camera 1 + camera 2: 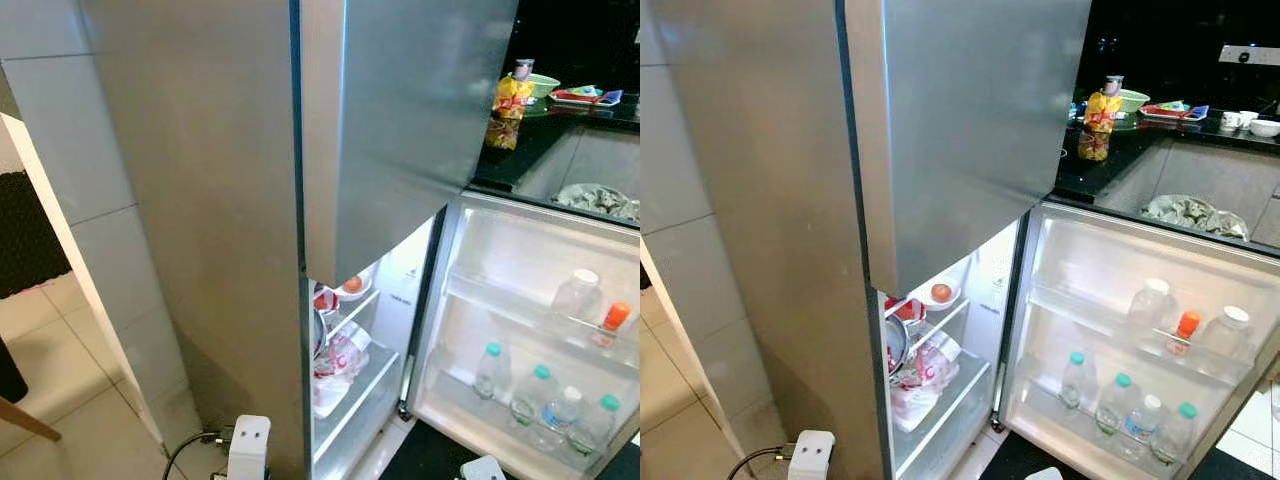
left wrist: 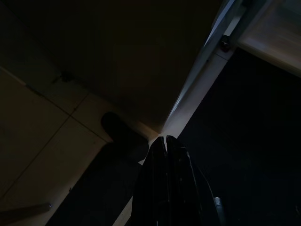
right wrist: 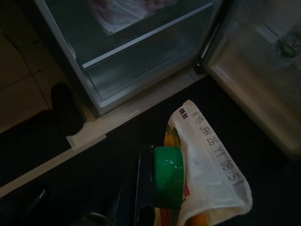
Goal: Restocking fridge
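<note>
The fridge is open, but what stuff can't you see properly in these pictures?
- Carton in the right gripper: label too dark and cut off by the right wrist view's edge.
- Upper fridge shelves: hidden behind the freezer door.
- Bags on the shelf: contents too blurred.
- Left wrist view: too dark.

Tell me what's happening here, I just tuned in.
The robot stands before a fridge whose lower door is swung open; the upper door is closed. The right gripper hangs low over the dark floor mat, holding a carton with a green cap, not yet shelved. The left gripper hangs idle, fingers together. Water bottles already sit in the door racks, and bagged food lies on the inner shelves.
</note>
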Motion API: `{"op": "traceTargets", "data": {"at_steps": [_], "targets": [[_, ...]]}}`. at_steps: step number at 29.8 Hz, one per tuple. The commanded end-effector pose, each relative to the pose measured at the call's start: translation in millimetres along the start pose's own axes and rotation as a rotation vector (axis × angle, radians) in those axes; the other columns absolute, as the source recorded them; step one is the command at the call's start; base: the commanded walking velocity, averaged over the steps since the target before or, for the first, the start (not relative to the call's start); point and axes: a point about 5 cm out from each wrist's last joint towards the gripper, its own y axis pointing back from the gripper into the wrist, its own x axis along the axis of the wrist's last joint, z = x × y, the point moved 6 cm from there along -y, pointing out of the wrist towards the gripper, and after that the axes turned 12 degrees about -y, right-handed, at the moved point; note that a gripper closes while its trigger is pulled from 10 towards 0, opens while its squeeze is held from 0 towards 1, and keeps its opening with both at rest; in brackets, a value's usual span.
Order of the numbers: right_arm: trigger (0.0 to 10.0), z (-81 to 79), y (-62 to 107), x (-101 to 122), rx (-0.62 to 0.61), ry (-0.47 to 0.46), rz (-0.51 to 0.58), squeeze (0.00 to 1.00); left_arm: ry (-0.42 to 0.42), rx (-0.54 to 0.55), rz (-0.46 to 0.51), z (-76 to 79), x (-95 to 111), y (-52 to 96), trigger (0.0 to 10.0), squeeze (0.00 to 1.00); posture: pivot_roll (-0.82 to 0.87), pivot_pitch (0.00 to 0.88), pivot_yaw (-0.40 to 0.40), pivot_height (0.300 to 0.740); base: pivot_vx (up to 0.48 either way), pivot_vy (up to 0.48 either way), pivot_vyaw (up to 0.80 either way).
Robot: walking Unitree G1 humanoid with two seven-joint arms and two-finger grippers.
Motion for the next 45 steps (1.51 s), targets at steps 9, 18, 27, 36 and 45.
{"op": "traceTargets", "data": {"at_steps": [9,18,27,36,45], "targets": [[10.0,2.1,-0.1,6.6,0.0,0.01,0.023,0.0,-0.009,-0.017,-0.017,4.9,-2.3,-0.5,10.0,0.0,-0.05,0.026,-0.013,0.74,0.0,-0.342,0.0],[10.0,1.4,-0.7,8.3,0.006,0.017,0.024,0.0,-0.008,-0.02,-0.017,5.7,-2.9,-0.4,10.0,0.0,-0.05,0.02,-0.016,0.74,0.0,-0.392,0.0],[10.0,0.8,-0.9,8.7,0.009,0.021,0.023,0.0,-0.008,-0.02,-0.014,5.9,-1.6,-0.7,10.0,0.0,-0.05,0.017,-0.014,0.74,0.0,-0.422,0.0],[10.0,-1.0,-1.4,9.9,0.014,0.021,0.028,0.0,-0.008,-0.017,-0.013,4.1,-0.5,-1.0,10.0,0.0,-0.05,0.021,-0.012,0.74,0.0,-0.421,0.0],[10.0,-1.3,-1.4,10.4,0.016,0.026,0.03,0.0,0.008,-0.015,-0.02,3.5,-1.0,-1.3,10.0,0.0,-0.06,0.023,-0.009,0.74,0.0,-0.14,0.0]]}}
